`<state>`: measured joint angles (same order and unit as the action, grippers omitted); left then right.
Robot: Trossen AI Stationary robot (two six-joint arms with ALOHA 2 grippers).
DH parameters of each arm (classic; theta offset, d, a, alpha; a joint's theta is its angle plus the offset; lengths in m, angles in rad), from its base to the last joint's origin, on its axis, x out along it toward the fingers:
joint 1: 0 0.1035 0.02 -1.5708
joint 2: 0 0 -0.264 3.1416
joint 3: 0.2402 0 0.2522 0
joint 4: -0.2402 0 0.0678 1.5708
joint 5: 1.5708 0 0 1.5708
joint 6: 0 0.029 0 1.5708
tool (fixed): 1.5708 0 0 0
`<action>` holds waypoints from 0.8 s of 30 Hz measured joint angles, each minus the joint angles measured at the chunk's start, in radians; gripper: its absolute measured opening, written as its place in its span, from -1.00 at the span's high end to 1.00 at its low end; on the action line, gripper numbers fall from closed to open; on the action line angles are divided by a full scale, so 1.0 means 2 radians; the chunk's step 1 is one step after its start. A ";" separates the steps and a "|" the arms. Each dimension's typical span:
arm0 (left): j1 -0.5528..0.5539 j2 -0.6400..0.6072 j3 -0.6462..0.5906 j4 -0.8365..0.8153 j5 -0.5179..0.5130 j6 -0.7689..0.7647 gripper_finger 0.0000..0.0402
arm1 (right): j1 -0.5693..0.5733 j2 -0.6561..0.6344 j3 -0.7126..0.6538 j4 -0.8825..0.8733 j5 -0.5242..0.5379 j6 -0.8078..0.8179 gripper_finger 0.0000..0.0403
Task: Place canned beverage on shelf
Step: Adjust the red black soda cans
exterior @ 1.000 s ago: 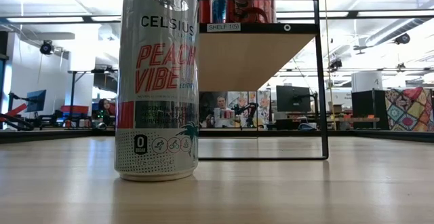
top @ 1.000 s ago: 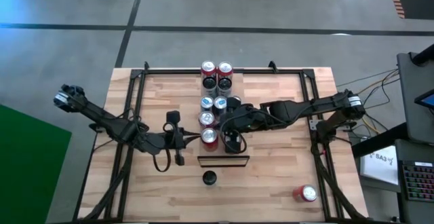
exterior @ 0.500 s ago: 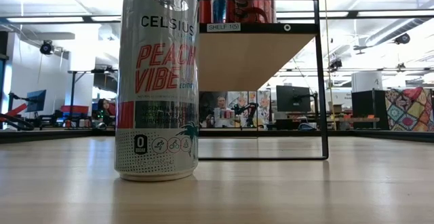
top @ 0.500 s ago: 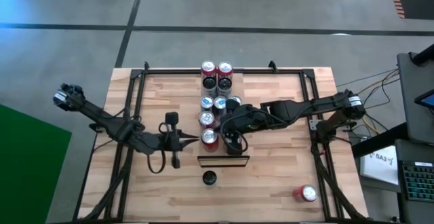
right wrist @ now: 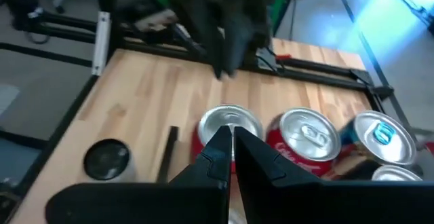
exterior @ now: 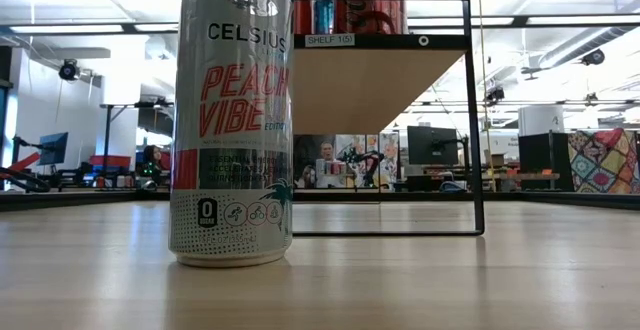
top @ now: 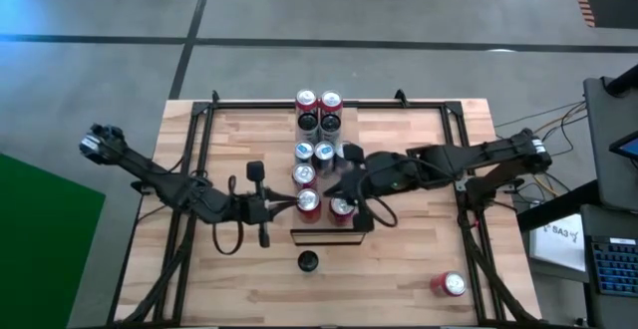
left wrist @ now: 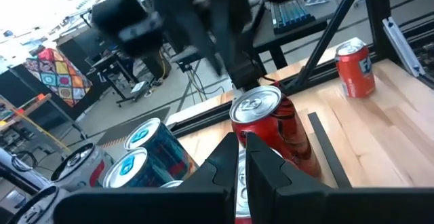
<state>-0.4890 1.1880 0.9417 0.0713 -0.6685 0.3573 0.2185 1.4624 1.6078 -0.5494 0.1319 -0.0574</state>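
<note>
Hovering over red cans on shelf: left tool, right tool, both closed, empty

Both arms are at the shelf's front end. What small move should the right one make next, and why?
Probably lift the right gripper straight up: its shut fingers sit over a red can on the shelf, holding nothing, and a dark-topped can and a lone red can wait on the table. The left gripper hovers alongside, shut.
</note>
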 joint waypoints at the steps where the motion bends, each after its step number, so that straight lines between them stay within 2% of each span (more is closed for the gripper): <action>1: 0.002 0.004 0.000 0.002 0.000 -0.001 1.00 | 0.005 -0.002 0.000 -0.001 0.000 -0.003 0.96; 10: 0.018 0.038 -0.001 0.034 0.002 -0.007 1.00 | 0.036 -0.011 -0.002 -0.038 0.038 0.005 0.96; 20: 0.020 0.063 0.005 0.047 0.003 -0.053 1.00 | 0.053 -0.012 -0.002 -0.109 0.041 0.050 0.96; 24: 0.021 0.072 0.005 0.053 0.003 -0.057 1.00 | 0.056 -0.016 -0.002 -0.140 0.059 0.071 0.96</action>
<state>-0.4477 1.3329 0.9508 0.1780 -0.6628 0.2424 0.3296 1.4311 1.6028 -0.8285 0.2493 0.0841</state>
